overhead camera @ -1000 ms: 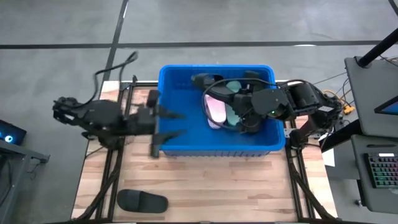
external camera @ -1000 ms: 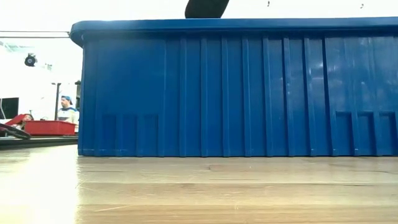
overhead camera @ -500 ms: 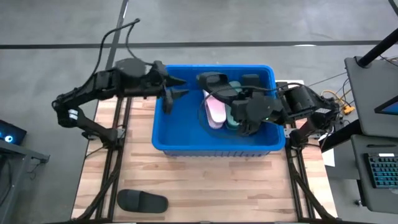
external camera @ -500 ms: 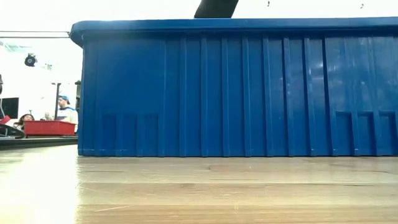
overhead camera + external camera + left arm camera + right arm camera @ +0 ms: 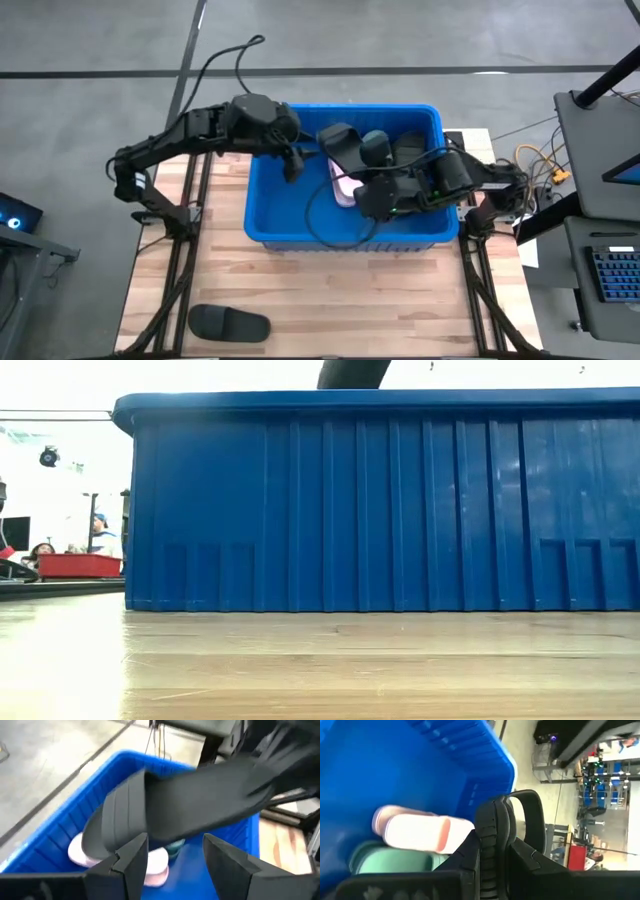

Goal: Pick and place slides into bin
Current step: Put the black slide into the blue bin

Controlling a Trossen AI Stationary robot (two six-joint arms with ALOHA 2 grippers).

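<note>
One black slide [image 5: 229, 323] outside bin [image 5: 300, 226]; right pincer [image 5: 492, 857] clamping another, left pincer [image 5: 170, 852] seemingly wide.

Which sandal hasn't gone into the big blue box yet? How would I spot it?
Start at the blue bin at the far end of the wooden table. Come to the near edge on the left arm's side. A lone black slide lies flat on the wood there, the only sandal outside the bin.
</note>
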